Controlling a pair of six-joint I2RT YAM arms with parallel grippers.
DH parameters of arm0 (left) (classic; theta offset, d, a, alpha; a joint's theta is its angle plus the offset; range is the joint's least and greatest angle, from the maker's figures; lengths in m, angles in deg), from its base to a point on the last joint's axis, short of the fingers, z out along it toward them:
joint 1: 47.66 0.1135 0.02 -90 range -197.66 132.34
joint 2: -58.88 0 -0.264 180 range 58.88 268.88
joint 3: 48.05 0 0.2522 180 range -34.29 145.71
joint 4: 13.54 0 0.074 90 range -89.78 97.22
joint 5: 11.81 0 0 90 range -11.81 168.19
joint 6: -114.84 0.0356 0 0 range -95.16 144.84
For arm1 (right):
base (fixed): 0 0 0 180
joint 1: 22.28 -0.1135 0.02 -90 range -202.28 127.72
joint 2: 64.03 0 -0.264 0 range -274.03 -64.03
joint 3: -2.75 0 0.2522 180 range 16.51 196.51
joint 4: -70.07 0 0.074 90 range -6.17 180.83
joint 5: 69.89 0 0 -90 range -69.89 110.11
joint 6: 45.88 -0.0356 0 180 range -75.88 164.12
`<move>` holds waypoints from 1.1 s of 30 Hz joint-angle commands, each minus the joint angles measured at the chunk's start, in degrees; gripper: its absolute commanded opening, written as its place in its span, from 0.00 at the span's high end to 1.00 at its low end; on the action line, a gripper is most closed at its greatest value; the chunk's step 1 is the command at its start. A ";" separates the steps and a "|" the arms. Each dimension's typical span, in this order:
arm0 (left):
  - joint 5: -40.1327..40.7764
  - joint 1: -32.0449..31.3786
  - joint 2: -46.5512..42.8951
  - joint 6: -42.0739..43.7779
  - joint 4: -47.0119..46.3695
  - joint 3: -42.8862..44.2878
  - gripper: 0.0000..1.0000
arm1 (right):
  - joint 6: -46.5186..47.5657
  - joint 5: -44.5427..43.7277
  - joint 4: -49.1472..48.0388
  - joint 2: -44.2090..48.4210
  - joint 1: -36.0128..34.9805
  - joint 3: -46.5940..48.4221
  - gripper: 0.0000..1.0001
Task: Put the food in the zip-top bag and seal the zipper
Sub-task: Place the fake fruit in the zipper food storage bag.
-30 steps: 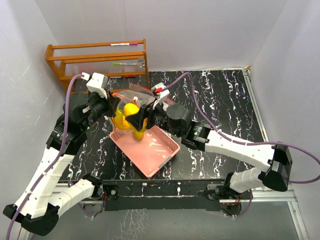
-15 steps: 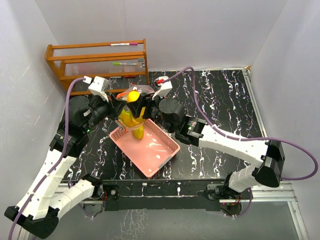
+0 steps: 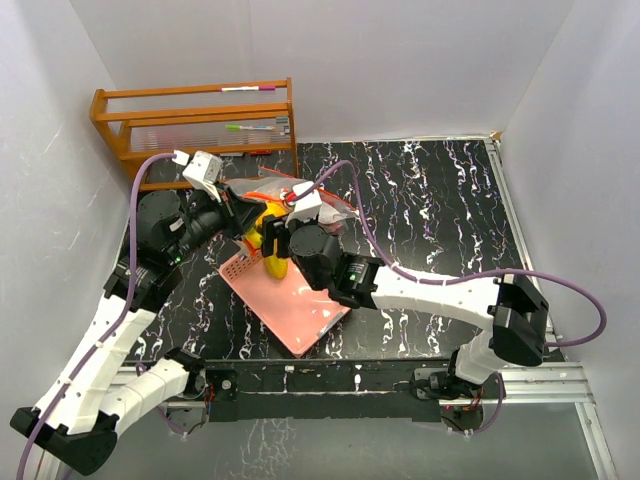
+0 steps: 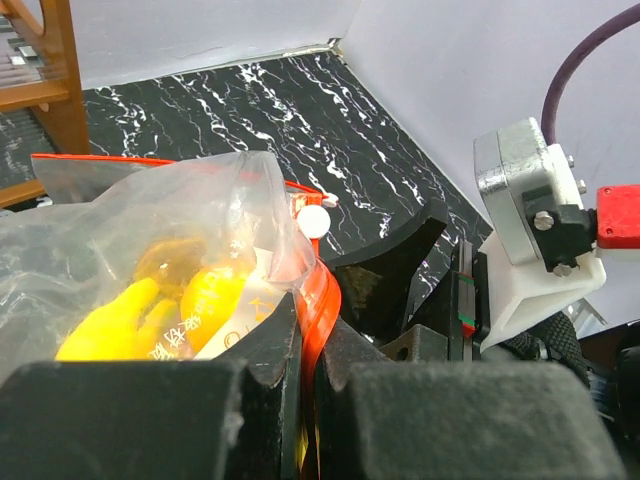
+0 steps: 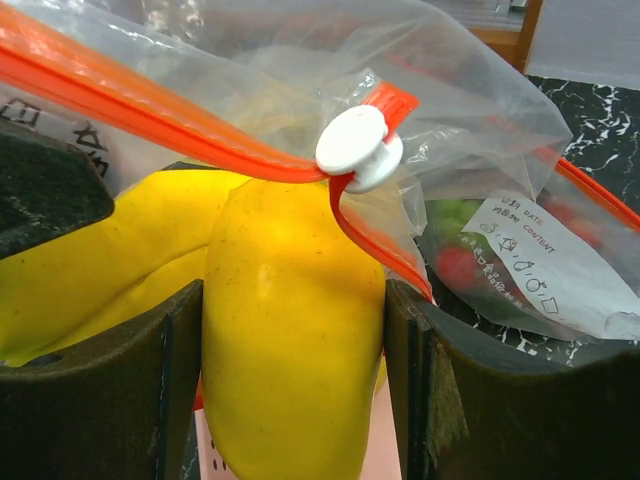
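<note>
Right wrist cam: R gripper [image 5: 295,385] part-open, clamped on yellow toy oval fruit [image 5: 290,290], at mouth of clear zip-top plastic bag w/ orange zipper [image 5: 480,120]. L gripper [image 4: 312,345] pinched tight on bag's orange rim. Pink slotted plastic basket [image 3: 300,300] near.

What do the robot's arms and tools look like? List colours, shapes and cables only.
The left arm and right arm have white shells and black joints, each trailing a purple cable. The left tool and right tool have chunky black fingers.
</note>
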State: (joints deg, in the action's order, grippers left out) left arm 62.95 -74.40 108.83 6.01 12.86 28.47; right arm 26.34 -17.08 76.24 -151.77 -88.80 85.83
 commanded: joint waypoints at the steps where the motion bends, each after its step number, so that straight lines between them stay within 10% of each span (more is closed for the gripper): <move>1: -3.22 -0.33 -0.51 -2.30 -3.96 -0.16 1.00 | 3.03 -5.56 -4.67 0.97 -0.01 2.58 0.73; 26: -10.58 -1.03 -3.03 -10.33 -8.33 -8.51 1.00 | 4.81 -24.16 -33.18 2.62 0.43 2.63 0.72; 33: -12.04 -1.11 -2.36 -12.15 -7.60 -5.18 1.00 | 5.83 -26.26 -21.99 1.12 0.03 4.61 0.43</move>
State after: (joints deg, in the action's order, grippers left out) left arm 56.63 -74.73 106.50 -4.61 0.67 21.02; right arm 33.64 -40.16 53.99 -152.16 -89.26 86.16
